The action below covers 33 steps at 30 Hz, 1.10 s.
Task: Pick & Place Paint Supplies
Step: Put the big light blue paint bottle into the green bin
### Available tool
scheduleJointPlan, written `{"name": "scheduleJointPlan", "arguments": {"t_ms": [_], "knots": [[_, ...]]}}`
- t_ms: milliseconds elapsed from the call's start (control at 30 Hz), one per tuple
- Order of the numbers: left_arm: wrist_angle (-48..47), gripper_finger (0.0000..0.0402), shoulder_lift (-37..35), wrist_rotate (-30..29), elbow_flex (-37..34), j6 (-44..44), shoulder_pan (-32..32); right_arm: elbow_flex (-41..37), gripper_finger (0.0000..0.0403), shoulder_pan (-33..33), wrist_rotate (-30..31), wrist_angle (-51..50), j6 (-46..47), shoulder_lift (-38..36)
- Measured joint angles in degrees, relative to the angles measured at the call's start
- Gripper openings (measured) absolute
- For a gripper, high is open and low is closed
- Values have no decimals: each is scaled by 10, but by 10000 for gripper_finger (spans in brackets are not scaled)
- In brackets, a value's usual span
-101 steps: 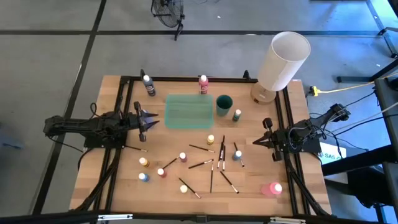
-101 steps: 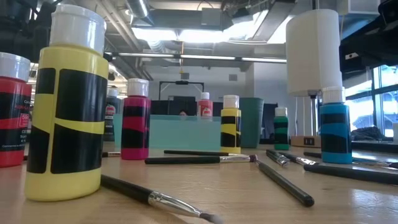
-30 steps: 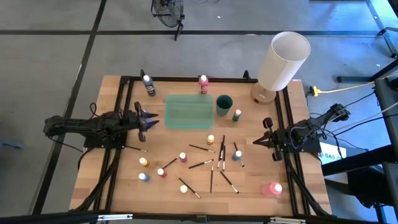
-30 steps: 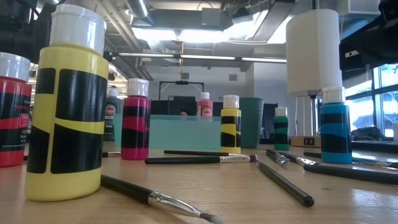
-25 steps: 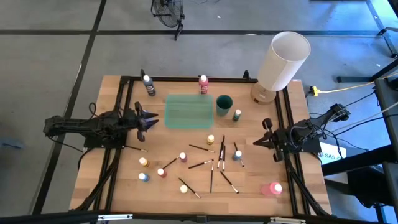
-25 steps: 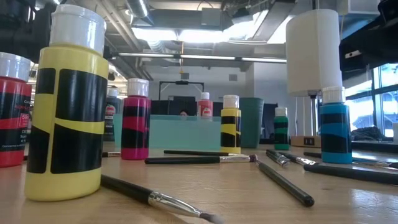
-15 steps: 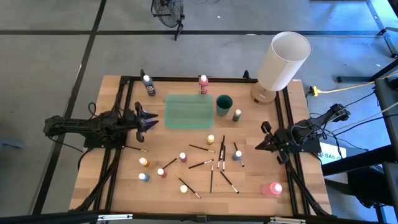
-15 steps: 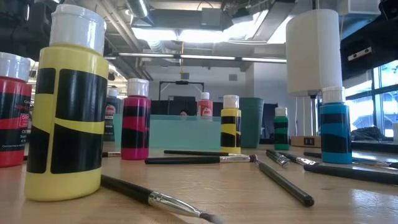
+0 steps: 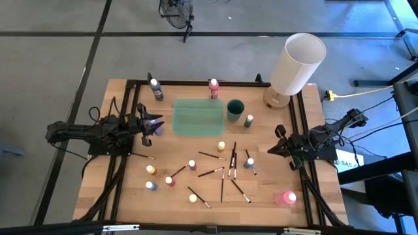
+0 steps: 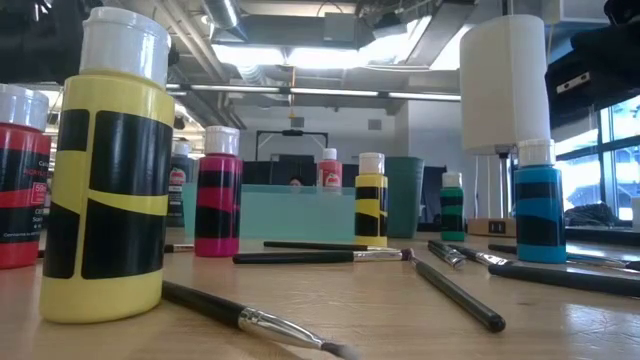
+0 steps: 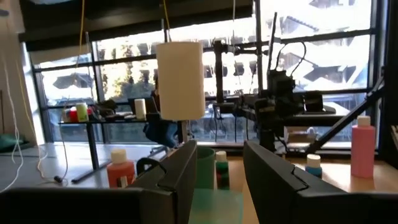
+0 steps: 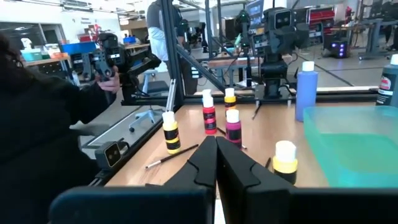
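Wood, plastic and matt paper surfaces

The pale wooden desk (image 9: 261,189) showed smooth grain; the glossy yellow plastic bottle (image 10: 108,190) wore a white cap; the translucent teal plastic tray (image 9: 198,117) looked frosted; the tall white cylinder (image 9: 297,64) was matt; the thin dark-handled brushes (image 10: 455,292) had shiny metal ferrules.

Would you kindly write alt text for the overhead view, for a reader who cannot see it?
Small white-capped paint bottles and thin dark-handled brushes lie scattered across a wooden table, in front of a translucent green tray and a dark green cup. The left gripper, open, and the right gripper, shut, wait at opposite sides, holding nothing. A big white cylinder stands at the far right corner.
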Motion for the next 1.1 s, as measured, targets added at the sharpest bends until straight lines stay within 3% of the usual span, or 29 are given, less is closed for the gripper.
{"name": "scheduleJointPlan", "arguments": {"t_ms": [233, 433, 600, 767, 933, 1100], "knots": [[-3, 127, 0, 57, 5, -15, 0, 0, 7, 0, -2, 7, -70, 0], [-32, 127, 0, 56, 55, -29, 0, 0, 7, 0, 6, 36, -96, 0], [-116, 127, 2, 27, 110, -26, 0, 0, 7, 0, 60, 39, -100, 0], [-118, 128, 4, -22, 140, -12, 0, 0, 9, 0, 105, 37, -99, 0], [-104, 132, 4, -20, 141, 0, 0, 0, 34, 0, 167, 33, -66, 0], [-106, 130, 4, -18, 141, -44, 0, 0, 80, 0, 176, 33, -63, 0]]}}
